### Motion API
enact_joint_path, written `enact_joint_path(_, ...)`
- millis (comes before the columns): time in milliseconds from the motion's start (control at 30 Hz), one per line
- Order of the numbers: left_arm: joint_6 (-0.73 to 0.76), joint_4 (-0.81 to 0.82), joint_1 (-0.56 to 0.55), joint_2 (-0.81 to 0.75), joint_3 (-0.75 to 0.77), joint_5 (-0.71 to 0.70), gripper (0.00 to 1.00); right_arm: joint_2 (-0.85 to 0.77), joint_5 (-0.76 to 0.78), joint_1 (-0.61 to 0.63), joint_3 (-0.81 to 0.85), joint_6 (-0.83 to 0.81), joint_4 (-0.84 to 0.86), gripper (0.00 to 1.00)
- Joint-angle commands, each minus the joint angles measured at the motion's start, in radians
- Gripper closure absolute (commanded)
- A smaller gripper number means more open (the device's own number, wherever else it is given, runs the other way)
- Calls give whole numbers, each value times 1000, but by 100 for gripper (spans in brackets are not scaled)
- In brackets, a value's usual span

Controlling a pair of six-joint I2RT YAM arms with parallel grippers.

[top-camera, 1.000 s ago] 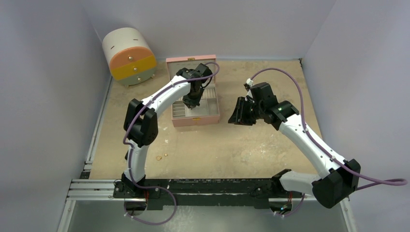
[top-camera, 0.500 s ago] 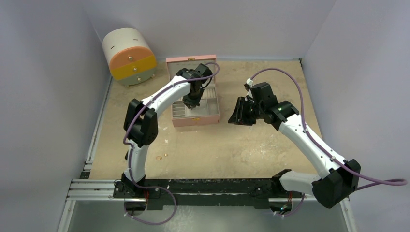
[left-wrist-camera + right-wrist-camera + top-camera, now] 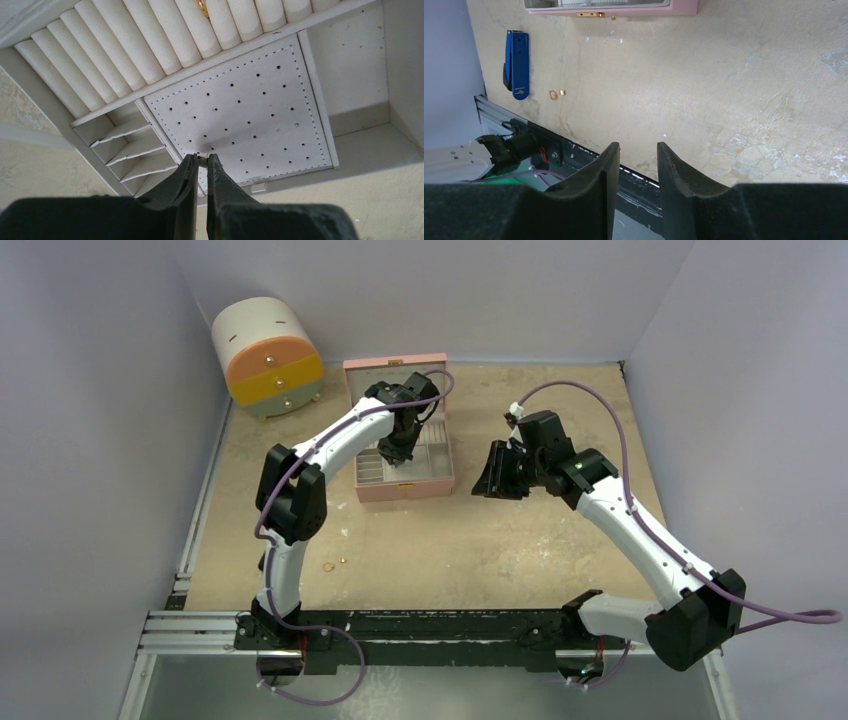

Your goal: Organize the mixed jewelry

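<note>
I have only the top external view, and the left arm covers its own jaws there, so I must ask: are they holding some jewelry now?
Observer: Yes. In the left wrist view, the left gripper has its jaws almost closed on a tiny pale piece. It is over the near edge of the perforated panel inside the pink box.
Operator: Is any jewelry in the ring rolls?
Observer: A gold bit sits between two ring rolls, at the top edge of that view. It is too cut off to name.
Operator: And the right jaws?
Observer: The right gripper is open and empty, above the table.
</note>
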Motion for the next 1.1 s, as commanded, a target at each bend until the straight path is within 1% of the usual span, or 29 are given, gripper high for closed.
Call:
enact_joint_path(0, 14, 14, 3, -13, -3, 15, 100, -19, -15, -3, -3, -1, 15, 64)
enact_joint_path(1067, 13, 5, -10, -58, -14, 10, 100, -9, -4, -3, 2, -6, 42, 64)
